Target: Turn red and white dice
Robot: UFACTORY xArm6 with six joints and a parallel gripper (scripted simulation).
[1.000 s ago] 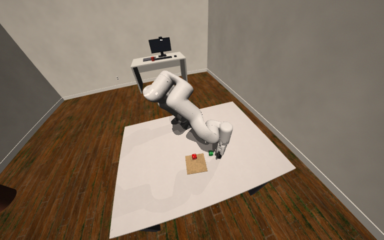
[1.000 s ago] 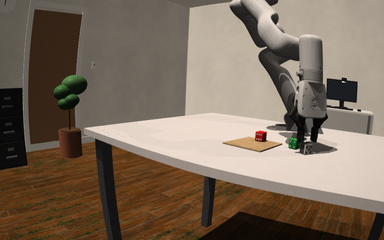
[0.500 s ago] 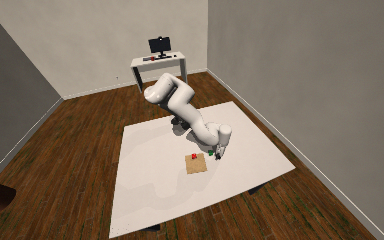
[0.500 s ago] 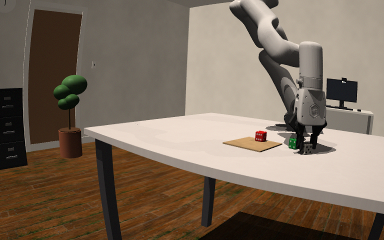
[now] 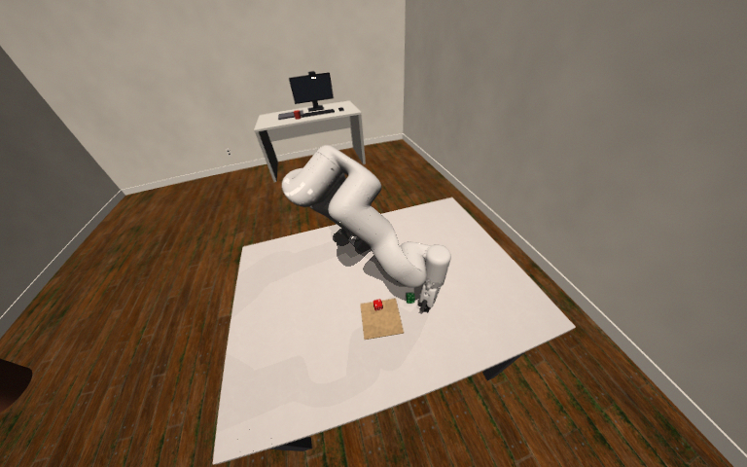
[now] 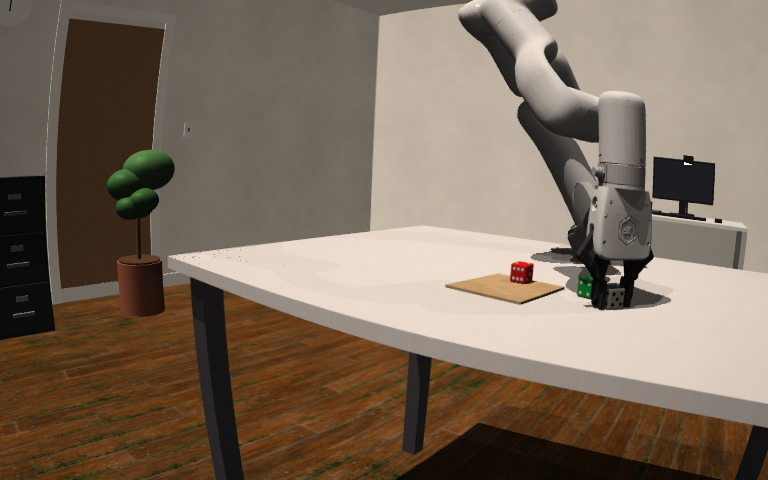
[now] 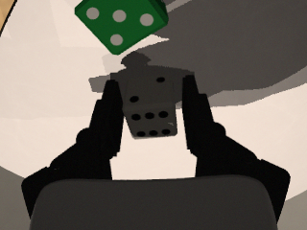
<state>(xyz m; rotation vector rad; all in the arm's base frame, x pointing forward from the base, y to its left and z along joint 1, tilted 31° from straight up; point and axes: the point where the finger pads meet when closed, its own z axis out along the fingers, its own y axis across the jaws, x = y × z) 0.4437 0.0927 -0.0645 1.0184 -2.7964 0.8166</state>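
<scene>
now | claw (image 7: 152,105) open, straddling white die (image 7: 149,110) | green die (image 7: 121,10) beside

Three dice are counted: one red die (image 6: 521,272), one green die (image 6: 585,286) and one white die (image 6: 615,298). One mat (image 6: 504,288) is counted on one counter (image 6: 351,271). One arm (image 6: 566,107) with two fingers is seen. One desk (image 5: 308,124), one monitor (image 5: 311,88), one plant (image 6: 138,186), one door (image 6: 107,147) and one drawer cabinet (image 6: 22,254) are counted.
</scene>
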